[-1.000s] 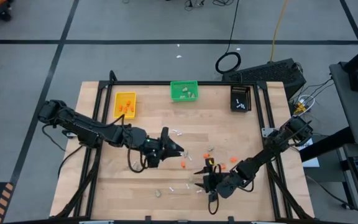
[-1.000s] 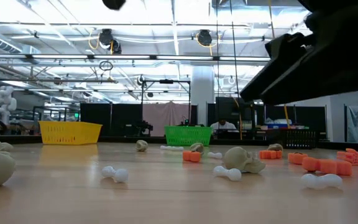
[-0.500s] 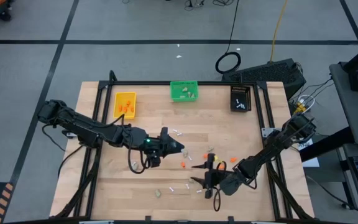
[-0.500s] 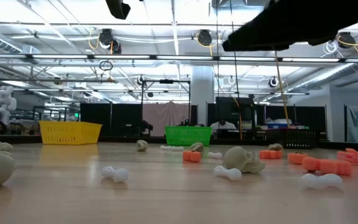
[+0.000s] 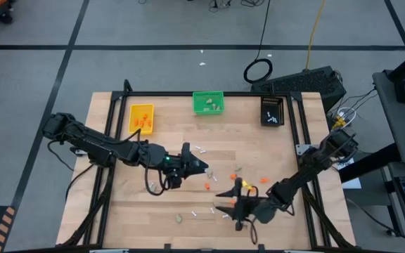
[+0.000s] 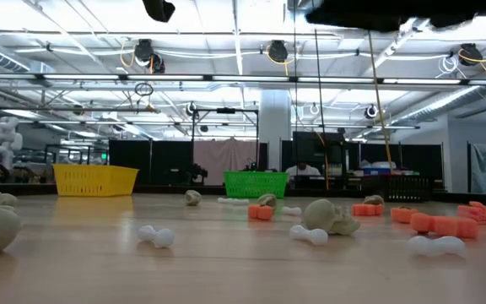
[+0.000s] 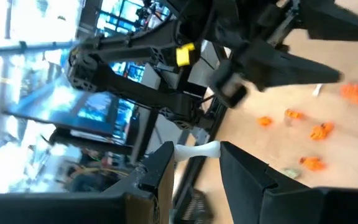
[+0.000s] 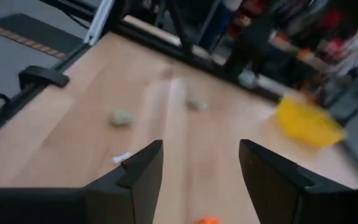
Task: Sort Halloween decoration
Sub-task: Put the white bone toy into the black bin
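Halloween decoration pieces lie scattered on the wooden table: orange bits (image 5: pixel 207 185), white sticks (image 5: pixel 201 149) and beige lumps (image 5: pixel 178 218); they show close up in the low view as a lump (image 6: pixel 331 216) and orange bits (image 6: pixel 435 223). My left gripper (image 5: pixel 202 167) hovers over the table's middle, shut on one white stick (image 7: pixel 197 150). Toward the near right, my right gripper (image 5: pixel 219 202) is open above the pieces, with nothing between its fingers (image 8: pixel 140 167). My left gripper pinches the white stick between its two fingers, and the stick's shaft (image 7: pixel 194 151) bridges the gap between them crosswise. The fingers lie about level, pointing toward the table's right. The stick is lifted clear of the table.
Along the far edge stand a yellow bin (image 5: pixel 141 118), a green bin (image 5: pixel 208 102) and a black bin (image 5: pixel 272 111). My right arm shows as a dark shape (image 6: pixel 395 10) at the top of the low view. Bare wood lies at the near left.
My right gripper has risen from just above the pieces at the near right and tipped from slanting down toward level, its fingers now pointing toward the table's left. It has climbed almost out of the low view.
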Controlling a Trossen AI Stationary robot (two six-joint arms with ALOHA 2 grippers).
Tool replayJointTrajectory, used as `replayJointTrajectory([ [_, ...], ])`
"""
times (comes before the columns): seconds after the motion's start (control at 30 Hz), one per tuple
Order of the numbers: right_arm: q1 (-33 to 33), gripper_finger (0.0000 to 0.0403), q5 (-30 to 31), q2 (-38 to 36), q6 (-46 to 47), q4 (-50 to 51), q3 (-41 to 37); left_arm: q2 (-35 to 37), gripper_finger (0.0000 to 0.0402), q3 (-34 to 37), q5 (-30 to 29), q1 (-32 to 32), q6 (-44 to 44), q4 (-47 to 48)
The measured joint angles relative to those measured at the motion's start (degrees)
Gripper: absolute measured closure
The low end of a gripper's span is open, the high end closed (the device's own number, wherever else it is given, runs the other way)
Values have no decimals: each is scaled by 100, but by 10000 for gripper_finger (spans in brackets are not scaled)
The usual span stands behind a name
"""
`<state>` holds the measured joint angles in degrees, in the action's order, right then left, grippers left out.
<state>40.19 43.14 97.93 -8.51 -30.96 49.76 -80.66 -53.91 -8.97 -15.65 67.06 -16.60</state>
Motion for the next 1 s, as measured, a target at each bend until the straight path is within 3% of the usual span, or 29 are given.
replayJointTrajectory([
  [0.2, 199, 206, 1392, -268, -2652, 41, 8, 0, 284, 0, 17, -1, -1514, 5],
  [0.33, 101, 206, 1807, -284, -4641, -385, 6, 0, 284, 0, 98, -1, -2478, 5],
  [0.57, -149, 206, 1815, -282, -7129, -1118, 6, -2, 284, 0, 426, -4, -3892, 2],
  [0.73, -267, 206, 1315, -280, -8776, -2025, 4, -102, 284, 0, 577, -3, -4530, -4],
  [1.0, -602, 206, 617, -280, -9733, -2489, 5, -358, 284, -2, 577, -13, -4579, -75],
])
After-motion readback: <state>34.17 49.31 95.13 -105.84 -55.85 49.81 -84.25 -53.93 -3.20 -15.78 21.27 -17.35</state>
